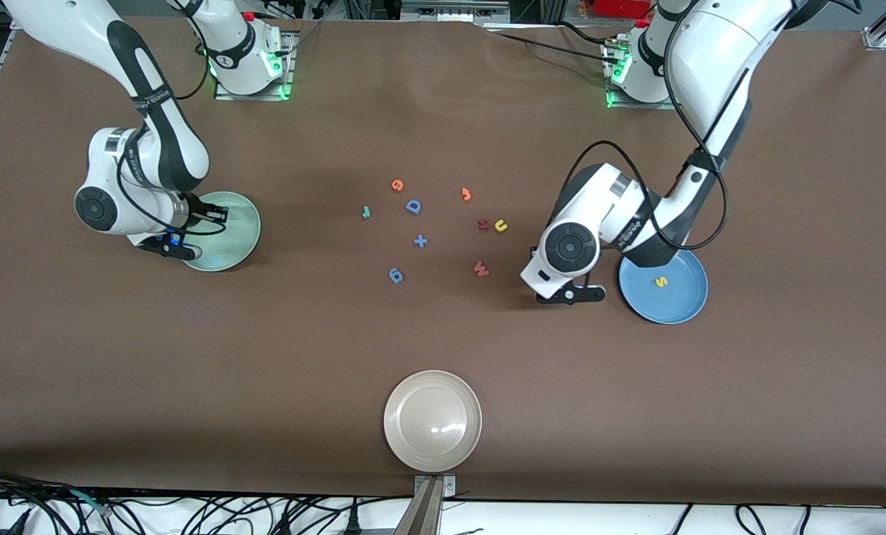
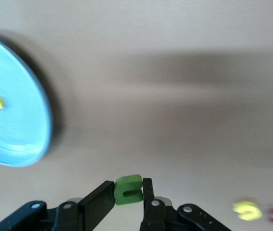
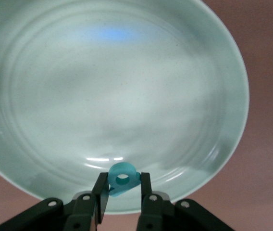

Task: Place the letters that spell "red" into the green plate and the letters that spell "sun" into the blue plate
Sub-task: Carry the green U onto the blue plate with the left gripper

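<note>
The loose pieces on the brown table [image 1: 443, 349] are themselves readable signs:

- Blue capital "D" [image 1: 414, 206].
- Blue plus sign [image 1: 420, 241].
- Red "W" [image 1: 481, 269].
- Yellow "u" [image 1: 500, 226].
- Yellow "s" [image 1: 661, 281], lying in the blue plate [image 1: 686, 306].

Lettering on the arm bands is not legible.

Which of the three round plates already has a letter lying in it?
The round medium-blue plate, at the left arm's end of the table: a small yellow "s" lies inside. The pale green and beige plates show none.

Bare table [image 1: 636, 401] lies open around the beige plate [image 1: 432, 421]; scattered letters [image 1: 414, 206] crowd the middle between both arms.
</note>
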Controlling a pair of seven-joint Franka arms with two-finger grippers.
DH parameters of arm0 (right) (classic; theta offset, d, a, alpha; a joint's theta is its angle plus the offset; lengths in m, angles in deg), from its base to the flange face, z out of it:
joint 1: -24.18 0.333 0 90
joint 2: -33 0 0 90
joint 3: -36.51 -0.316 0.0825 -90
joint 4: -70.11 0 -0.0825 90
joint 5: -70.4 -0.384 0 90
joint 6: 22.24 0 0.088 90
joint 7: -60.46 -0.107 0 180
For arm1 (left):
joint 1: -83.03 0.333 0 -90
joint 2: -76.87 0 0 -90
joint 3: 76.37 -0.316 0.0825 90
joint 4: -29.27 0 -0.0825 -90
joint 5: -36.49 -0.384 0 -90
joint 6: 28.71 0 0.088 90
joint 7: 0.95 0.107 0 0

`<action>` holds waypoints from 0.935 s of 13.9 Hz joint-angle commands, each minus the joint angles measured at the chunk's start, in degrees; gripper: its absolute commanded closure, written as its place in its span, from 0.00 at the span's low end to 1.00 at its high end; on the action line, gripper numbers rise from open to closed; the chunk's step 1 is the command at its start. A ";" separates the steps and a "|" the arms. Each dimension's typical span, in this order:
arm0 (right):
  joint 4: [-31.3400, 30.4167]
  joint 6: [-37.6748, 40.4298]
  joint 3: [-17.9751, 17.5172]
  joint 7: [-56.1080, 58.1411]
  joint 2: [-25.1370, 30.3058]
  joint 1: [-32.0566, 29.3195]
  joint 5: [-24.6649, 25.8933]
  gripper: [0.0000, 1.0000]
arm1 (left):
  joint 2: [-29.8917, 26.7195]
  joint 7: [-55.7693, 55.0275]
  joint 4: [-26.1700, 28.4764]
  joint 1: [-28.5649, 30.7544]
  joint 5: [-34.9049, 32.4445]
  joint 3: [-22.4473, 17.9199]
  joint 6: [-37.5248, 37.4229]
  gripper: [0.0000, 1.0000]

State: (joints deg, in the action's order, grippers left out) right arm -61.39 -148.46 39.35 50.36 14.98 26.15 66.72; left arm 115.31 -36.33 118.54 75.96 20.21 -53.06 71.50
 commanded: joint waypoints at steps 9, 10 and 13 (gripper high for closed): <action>-1.05 -1.50 0.24 0.53 2.47 0.31 -0.10 0.01 | 4.88 37.84 0.37 19.02 -1.21 0.51 4.28 0.74; 0.79 0.69 0.07 -0.08 3.34 0.31 -0.10 0.01 | 5.06 37.75 0.37 19.19 -1.04 0.51 4.37 0.22; 10.18 15.69 -0.90 -0.70 5.02 0.31 -0.62 0.01 | 4.98 37.75 0.46 19.20 0.53 0.60 4.29 0.01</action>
State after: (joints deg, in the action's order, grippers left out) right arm -56.84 -141.62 38.95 50.26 18.09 26.21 66.66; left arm 120.63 0.59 119.00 95.07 19.66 -52.97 75.66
